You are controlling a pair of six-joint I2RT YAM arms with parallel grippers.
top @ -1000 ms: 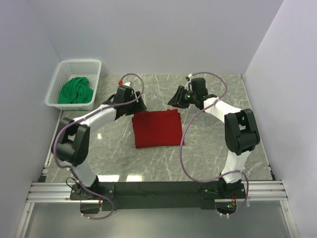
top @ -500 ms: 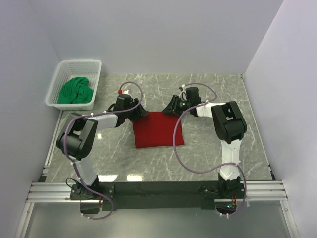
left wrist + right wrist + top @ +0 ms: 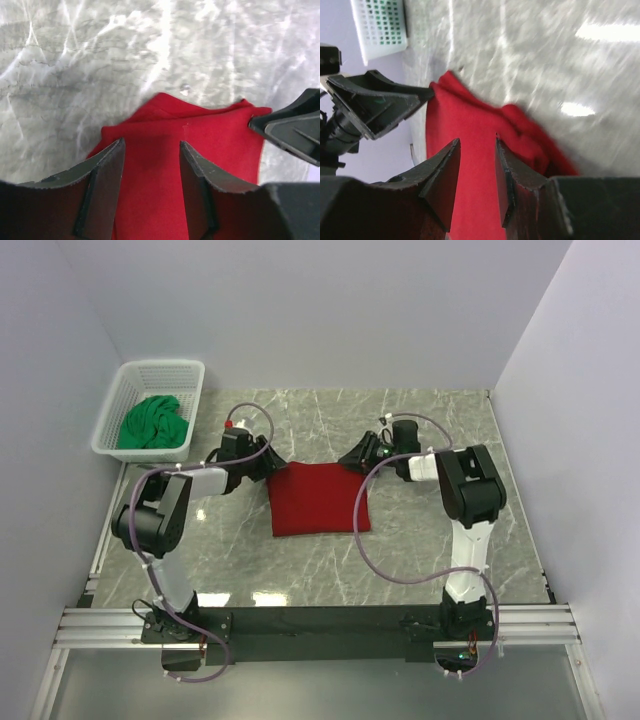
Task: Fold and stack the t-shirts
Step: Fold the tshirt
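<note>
Where the soft deep-red fabric tee [image 3: 317, 500] lies folded square on the veined grey marble surface [image 3: 420, 540], left hand [image 3: 270, 467] at its eleven-o'clock corner and right hand [image 3: 354, 456] at one o'clock stand half-parted over cloth.

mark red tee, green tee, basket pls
red t-shirt [image 3: 318, 500]: top view, middle of the folded cloth
green t-shirt [image 3: 153, 423]: top view, middle of the crumpled heap
basket [image 3: 165, 364]: top view, far rim
</note>
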